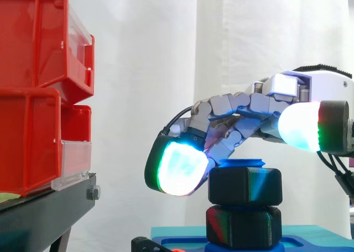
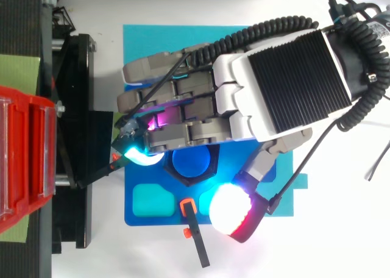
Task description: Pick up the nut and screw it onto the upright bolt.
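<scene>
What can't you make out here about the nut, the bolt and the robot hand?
- Bolt thread: in the side view, the nut and the black block under it cover all but its blue top.
- Nut outline: in the top view, the robot hand covers its upper edge.
- Whether the robot hand touches the nut: in the side view it overlaps the nut's left edge, and in the top view it lies over the nut.
</scene>
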